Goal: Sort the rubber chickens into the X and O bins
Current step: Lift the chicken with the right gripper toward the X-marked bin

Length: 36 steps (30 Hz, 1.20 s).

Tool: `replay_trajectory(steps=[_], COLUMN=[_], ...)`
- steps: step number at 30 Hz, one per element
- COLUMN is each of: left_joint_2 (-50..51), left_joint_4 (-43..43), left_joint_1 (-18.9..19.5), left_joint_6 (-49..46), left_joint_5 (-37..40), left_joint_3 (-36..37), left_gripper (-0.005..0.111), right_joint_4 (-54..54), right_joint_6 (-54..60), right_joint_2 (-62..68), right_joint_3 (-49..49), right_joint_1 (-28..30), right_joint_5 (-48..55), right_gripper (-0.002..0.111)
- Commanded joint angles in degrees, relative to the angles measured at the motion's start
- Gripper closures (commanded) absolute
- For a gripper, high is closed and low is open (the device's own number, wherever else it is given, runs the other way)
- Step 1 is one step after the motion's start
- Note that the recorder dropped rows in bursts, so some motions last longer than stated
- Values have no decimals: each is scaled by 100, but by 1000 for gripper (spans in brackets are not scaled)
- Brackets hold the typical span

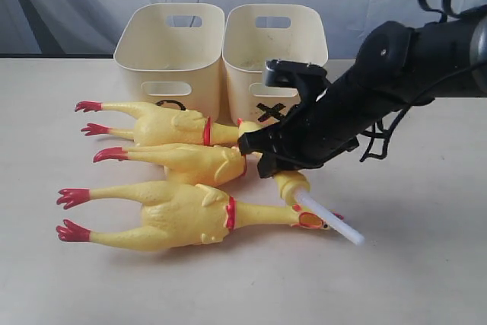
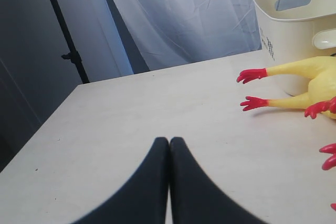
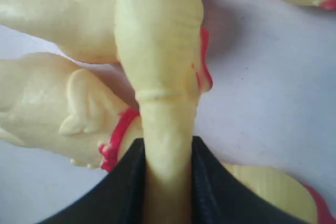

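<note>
Three yellow rubber chickens lie side by side in front of the bins: a large front one (image 1: 183, 215), a smaller middle one (image 1: 194, 161) and a back one (image 1: 167, 123). The X bin (image 1: 278, 43) stands at the back right. Beside it stands its twin (image 1: 167, 43), whose mark is mostly hidden by the back chicken. My right gripper (image 1: 255, 154) reaches across and is shut on a separate chicken head-and-neck (image 3: 168, 124) piece, which fills the gap between the black fingers (image 3: 210, 182). My left gripper (image 2: 169, 141) is shut on nothing, well above bare table.
A white stick (image 1: 331, 222) juts from the neck end of the held chicken piece across the front chicken's head. Red chicken feet (image 2: 252, 74) and a bin (image 2: 294, 19) show at the edge of the left wrist view. A light curtain hangs behind the table.
</note>
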<state>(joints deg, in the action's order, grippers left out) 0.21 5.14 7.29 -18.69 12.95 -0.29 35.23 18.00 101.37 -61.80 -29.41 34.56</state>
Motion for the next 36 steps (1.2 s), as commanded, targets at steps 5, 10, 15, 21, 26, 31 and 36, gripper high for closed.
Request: replay_trajectory(steps=[5,10,15,21,26,31,36], left_joint_2=[-21,-21,-21,-21,-21,-21,-21], left_joint_4=[-5,-5,-5,-5,-5,-5,-5], left_joint_1=[16,16,16,16,16,16,16], left_joint_6=[23,23,23,23,23,23,23], left_joint_5=[-54,-54,-54,-54,-54,-54,-54], left_joint_3=[29,29,29,29,29,29,29], left_gripper=[107,107,107,107,107,107,107], right_joint_4=[-184,-661,-948,-924,-749,-218,-157], right_joint_6=[-6,-6,-6,-6,-6,-6,-588], right_joint_2=[-1175,-1373,-1373,-1373,-1340,-1056,-581], right_joint_3=[-28,-28,-28,-28,-28,-28,-28], right_joint_1=[3,3,3,3,3,3,3], right_joint_5=[-287,-388,-601,-1484,-2891,-4581,-5837], right_gripper=[109,109,109,109,109,109,109])
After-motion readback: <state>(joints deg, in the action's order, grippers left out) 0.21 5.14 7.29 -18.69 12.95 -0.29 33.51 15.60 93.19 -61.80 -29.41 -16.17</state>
